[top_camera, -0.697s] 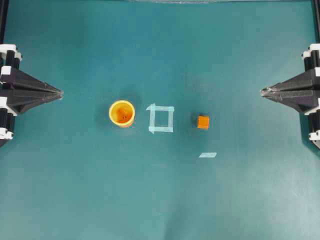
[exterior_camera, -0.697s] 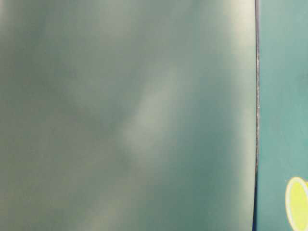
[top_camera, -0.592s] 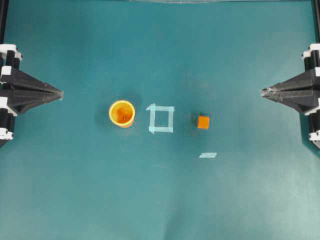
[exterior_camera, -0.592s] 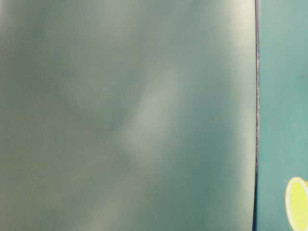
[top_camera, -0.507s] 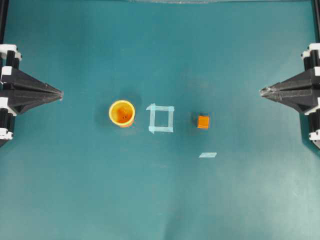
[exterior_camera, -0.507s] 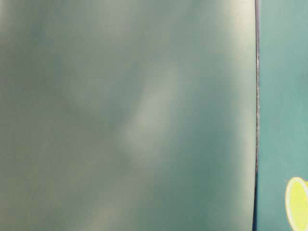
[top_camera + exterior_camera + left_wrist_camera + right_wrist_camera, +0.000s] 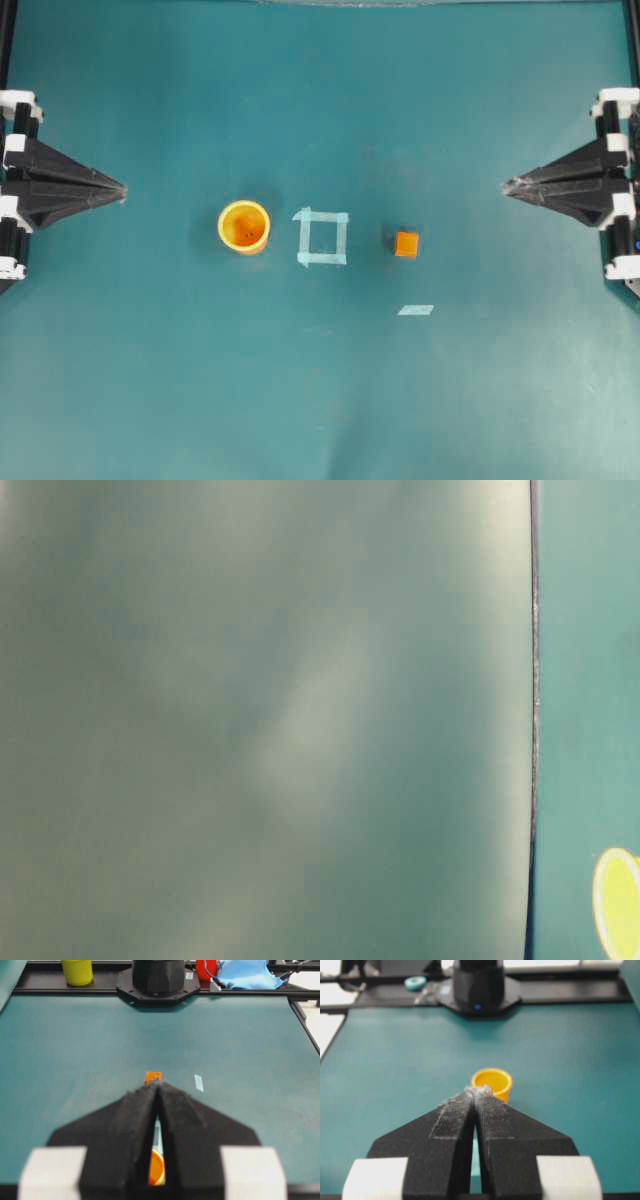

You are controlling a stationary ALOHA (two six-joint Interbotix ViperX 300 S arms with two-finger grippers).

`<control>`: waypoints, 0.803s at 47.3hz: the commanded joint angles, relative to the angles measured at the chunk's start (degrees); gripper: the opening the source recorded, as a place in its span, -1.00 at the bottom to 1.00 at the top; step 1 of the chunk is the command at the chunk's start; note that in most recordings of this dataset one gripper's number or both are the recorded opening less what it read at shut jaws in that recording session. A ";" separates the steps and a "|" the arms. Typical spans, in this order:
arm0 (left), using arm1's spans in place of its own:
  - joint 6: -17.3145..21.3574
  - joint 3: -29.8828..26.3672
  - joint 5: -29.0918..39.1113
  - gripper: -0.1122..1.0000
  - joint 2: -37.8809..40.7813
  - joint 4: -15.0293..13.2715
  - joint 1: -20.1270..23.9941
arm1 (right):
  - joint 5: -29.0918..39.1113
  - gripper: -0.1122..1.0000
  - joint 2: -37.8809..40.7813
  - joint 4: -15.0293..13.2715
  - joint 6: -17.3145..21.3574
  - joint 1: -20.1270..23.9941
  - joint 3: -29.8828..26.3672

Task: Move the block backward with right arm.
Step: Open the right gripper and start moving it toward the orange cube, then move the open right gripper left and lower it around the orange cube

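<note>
Block sits on the teal table, just at the 3 o'clock side of the pale-blue tape square, with a loose tape strip near it at 5 o'clock and the orange cup beyond the square at 9 o'clock. The right gripper hangs well apart from the block, at about 2 o'clock of it, its jaws pressed together to a point and holding nothing. The left gripper waits at the far 9 o'clock edge, likewise pinched together and empty.

To do the approach well, the right arm likely needs to drop low and swing toward 7 o'clock until its tip lines up with the cube. A pinched tip could serve for a push, provided it meets the face squarely; off-centre contact would probably spin so small a cube aside. Parting the jaws for a lift is the surer choice.

The overhead view alone lays out the spacing of all four items. The right wrist view shows the cup past its tips but hides the block behind the fingers. The left wrist view catches the block and strip from the opposite side. The table-level view is mostly blur, giving only a yellowish cup edge.
</note>
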 commanded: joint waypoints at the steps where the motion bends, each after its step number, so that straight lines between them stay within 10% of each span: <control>1: -0.18 -1.58 0.26 -0.80 0.18 0.09 -0.09 | -0.18 -0.71 1.85 0.09 0.09 -0.26 -2.37; 18: -0.18 -2.02 1.23 -0.80 0.18 0.09 0.00 | 4.92 0.19 12.57 0.09 0.09 -2.11 -7.12; 38: -0.26 -2.02 1.23 -0.80 0.09 0.09 -0.09 | 12.92 0.22 31.38 0.09 0.09 -3.16 -12.74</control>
